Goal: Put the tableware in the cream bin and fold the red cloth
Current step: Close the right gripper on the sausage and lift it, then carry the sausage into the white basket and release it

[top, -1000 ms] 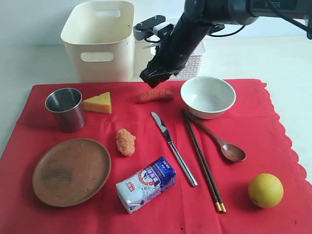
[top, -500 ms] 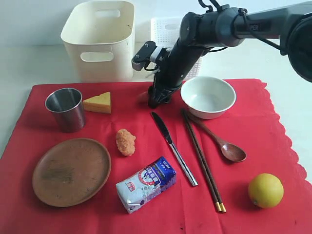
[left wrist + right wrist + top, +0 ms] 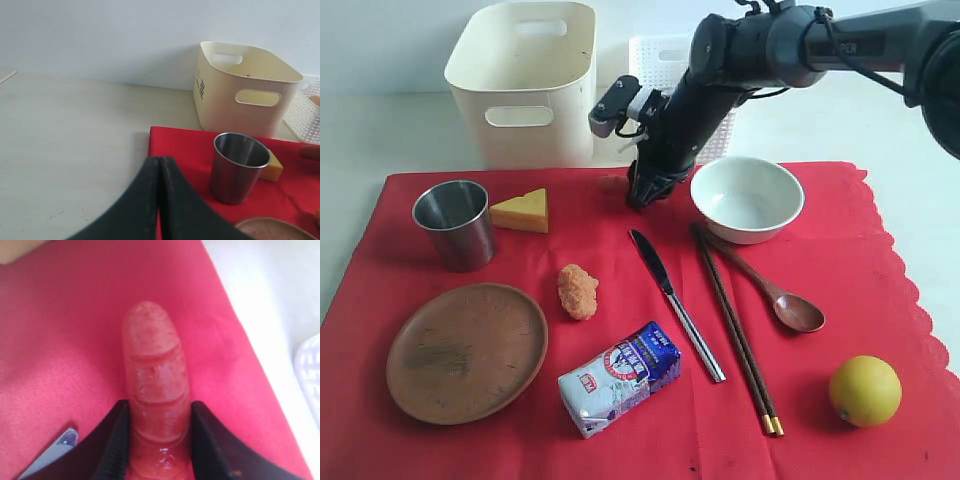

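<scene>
We saw a bright red cloth (image 3: 880,300) spread flat over a pale bench (image 3: 380,130), its scalloped edge on the right. Nearest on it lay the brown wooden plate (image 3: 467,351), a milk packet (image 3: 620,377), a lemon (image 3: 865,390) and the gold tips of the chopsticks (image 3: 735,330). Further in were the knife (image 3: 675,303), the wooden spoon (image 3: 775,292) and a nugget (image 3: 578,291), then the steel cup (image 3: 454,224), a cheese wedge (image 3: 522,211) and the pale bowl (image 3: 747,198).

In that far row the right hand (image 3: 642,192) pointed down just left of the bowl, touching no tableware. Its fingers (image 3: 112,440) pressed both sides of a sausage (image 3: 156,365).

The left hand (image 3: 159,159) showed only in its own camera, closed tight on nothing, well short of the cup.

Beyond the cloth stood the cream bin (image 3: 535,145) and a white lattice basket (image 3: 655,55), with a pale wall behind.
</scene>
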You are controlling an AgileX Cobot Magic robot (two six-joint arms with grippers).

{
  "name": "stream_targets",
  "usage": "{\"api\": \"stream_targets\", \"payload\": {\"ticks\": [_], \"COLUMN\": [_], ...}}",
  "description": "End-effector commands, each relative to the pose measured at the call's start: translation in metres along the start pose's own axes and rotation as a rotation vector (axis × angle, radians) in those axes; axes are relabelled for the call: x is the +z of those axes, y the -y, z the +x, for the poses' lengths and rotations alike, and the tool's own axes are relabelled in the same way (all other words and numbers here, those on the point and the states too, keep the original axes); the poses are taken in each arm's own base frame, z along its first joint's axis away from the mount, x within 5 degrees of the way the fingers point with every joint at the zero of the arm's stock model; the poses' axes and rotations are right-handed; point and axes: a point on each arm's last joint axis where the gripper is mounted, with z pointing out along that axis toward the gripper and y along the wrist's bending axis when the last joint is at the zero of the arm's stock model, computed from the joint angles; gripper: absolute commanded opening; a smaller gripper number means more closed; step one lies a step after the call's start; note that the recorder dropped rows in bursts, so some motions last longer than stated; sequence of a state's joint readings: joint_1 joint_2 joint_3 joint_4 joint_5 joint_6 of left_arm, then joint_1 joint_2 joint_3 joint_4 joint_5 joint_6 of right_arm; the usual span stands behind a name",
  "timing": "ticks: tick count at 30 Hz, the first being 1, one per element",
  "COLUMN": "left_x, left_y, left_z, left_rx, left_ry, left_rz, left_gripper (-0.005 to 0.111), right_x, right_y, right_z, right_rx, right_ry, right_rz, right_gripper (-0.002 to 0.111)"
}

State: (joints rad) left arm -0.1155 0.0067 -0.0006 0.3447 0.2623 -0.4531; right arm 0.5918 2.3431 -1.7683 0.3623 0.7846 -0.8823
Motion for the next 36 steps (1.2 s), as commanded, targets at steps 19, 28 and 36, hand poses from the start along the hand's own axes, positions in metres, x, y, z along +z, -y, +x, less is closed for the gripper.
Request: {"api": "stream_targets", "payload": {"ticks": [19, 28, 36], "left_x": [0.0, 0.0, 0.0], "left_y": [0.0, 0.0, 0.0], "left_z": [-0.001, -0.001, -0.001], "left_rx": [0.005, 0.005, 0.005], "left_ry": [0.012, 0.012, 0.012], "left_rz": [0.002, 0.002, 0.002], "left_gripper": [0.002, 0.002, 0.002], "right_x": [-0.091, -0.102, -0.096], "right_y": [0.007, 0.046, 0.077], "right_z": [-0.035, -0.019, -0.001], "right_rx": [0.189, 0.324, 0.397], "right_ry": [0.235, 0.329, 0.385], "right_rz": [0.171, 0.288, 0.378], "right_gripper": [0.0, 0.0, 0.0]}}
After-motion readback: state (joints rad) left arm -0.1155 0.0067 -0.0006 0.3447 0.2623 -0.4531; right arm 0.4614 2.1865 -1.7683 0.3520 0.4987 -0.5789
